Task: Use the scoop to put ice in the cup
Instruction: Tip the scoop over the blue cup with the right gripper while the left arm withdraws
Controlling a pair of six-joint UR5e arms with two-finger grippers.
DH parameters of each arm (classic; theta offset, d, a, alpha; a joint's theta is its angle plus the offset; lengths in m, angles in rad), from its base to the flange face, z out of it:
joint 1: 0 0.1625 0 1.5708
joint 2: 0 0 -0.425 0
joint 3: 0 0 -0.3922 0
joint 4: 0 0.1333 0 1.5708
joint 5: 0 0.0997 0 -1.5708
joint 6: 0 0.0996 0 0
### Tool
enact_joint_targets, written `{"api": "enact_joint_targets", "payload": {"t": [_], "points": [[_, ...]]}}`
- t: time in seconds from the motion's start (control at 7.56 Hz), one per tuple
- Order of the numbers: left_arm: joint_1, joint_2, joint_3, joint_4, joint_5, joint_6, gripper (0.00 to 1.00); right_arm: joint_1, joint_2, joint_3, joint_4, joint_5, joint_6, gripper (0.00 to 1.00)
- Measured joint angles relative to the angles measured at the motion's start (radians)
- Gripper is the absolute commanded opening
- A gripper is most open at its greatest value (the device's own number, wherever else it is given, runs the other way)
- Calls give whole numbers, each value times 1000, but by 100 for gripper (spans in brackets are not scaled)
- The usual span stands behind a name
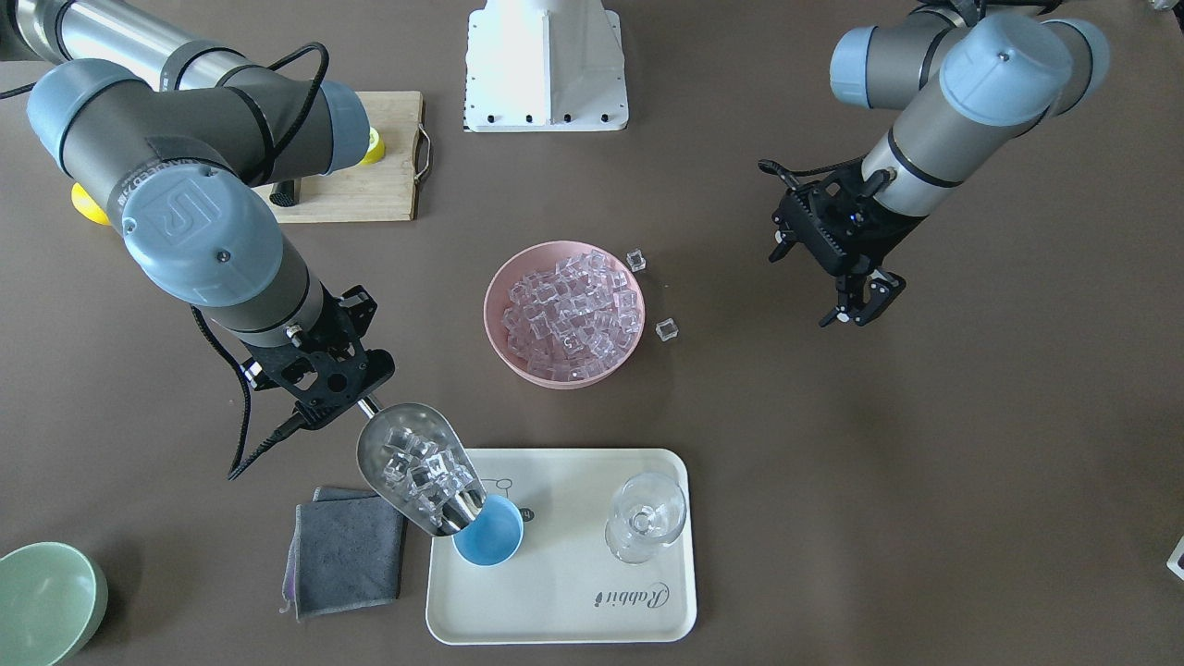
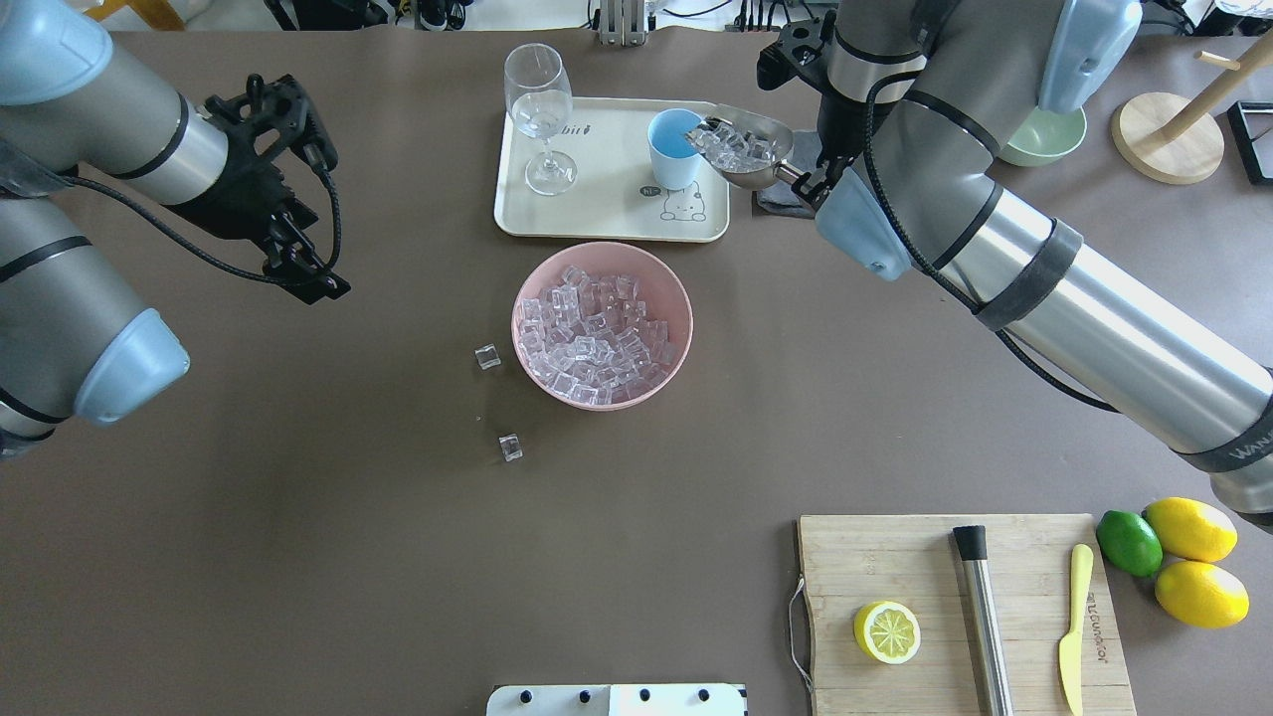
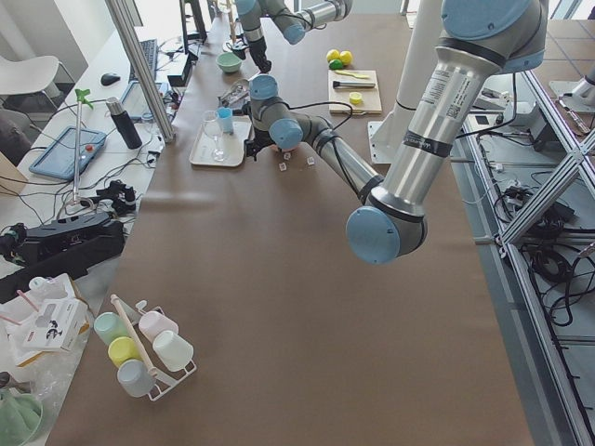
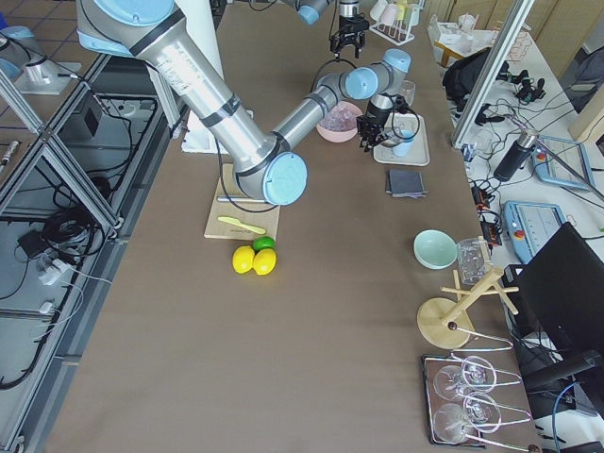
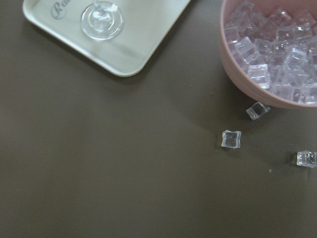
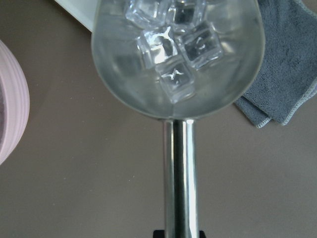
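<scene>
Scoop (image 6: 181,173) holds ice (image 6: 173,79), tip over cup (image 1: 495,541) | right jaws grip scoop | left jaws open | bowl (image 1: 555,380) ice-filled

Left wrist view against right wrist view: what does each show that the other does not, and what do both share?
Only the left wrist view: the glass, seen as its foot, and three loose cubes on the table. Only the right wrist view: the scoop holding ice, and the grey cloth. Both: the pink bowl and a corner of the tray.
</scene>
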Motion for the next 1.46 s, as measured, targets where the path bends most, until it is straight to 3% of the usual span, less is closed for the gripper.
{"api": "enact_joint_targets", "payload": {"t": [0.4,0.79,1.46], "points": [[-157,132,-1,-6,-48,-200,99,9,115,-78,-136,-16,-60,0],[-363,282,79,-2,-168,-214,99,15,207,-177,-234,-54,-126,0],[-672,440,260,-7,-203,-207,99,16,267,-241,-324,-78,-176,0]]}}
